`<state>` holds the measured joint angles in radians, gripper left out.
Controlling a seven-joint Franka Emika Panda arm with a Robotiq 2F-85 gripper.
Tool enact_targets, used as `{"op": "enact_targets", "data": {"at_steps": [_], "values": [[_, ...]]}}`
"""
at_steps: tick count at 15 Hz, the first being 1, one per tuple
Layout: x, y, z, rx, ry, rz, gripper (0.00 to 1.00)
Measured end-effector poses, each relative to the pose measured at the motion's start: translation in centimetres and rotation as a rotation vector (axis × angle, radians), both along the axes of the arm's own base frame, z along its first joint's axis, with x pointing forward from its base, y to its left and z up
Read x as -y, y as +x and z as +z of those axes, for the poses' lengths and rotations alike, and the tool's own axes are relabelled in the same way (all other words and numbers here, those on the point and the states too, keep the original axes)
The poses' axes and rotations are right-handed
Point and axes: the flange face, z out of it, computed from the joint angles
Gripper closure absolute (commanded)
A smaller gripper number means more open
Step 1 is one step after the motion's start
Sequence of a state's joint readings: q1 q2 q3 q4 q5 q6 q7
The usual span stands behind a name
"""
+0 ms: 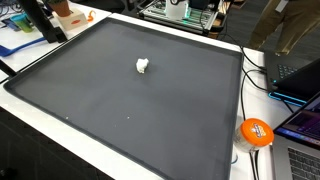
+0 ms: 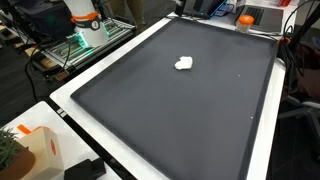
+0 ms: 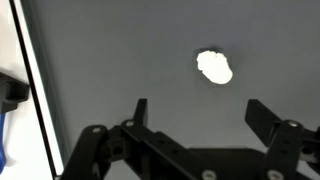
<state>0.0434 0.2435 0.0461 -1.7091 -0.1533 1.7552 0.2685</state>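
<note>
One white lump [image 1: 143,66] lies on black tray [image 1: 190,120].

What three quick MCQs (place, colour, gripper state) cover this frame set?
1. Where does the small white object lie?
A. on the white table border
B. on the mat, near its middle
C. on a laptop

2. What colour is the mat?
A. dark grey
B. green
C. red

3. How does the gripper stand?
A. shut on the white object
B. shut, empty
C. open, holding nothing

Answers:
1 B: both exterior views show the object alone on the mat, well away from its edges.
2 A: the mat is dark grey in all three views, with a white border around it.
3 C: in the wrist view the fingers stand wide apart, and the small white object lies on the mat beyond them, untouched.
</note>
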Motion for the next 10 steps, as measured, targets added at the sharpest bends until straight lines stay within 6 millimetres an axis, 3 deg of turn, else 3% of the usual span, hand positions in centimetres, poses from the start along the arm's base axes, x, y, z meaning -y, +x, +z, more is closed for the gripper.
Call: {"op": "enact_targets", "data": {"at_steps": [3,10], "values": [[0.1,2.5,-1.9,-0.055,-0.061,0.007,0.0],[-3.3,6.9,-5.9,-0.232,-0.077,0.053,0.0]]}}
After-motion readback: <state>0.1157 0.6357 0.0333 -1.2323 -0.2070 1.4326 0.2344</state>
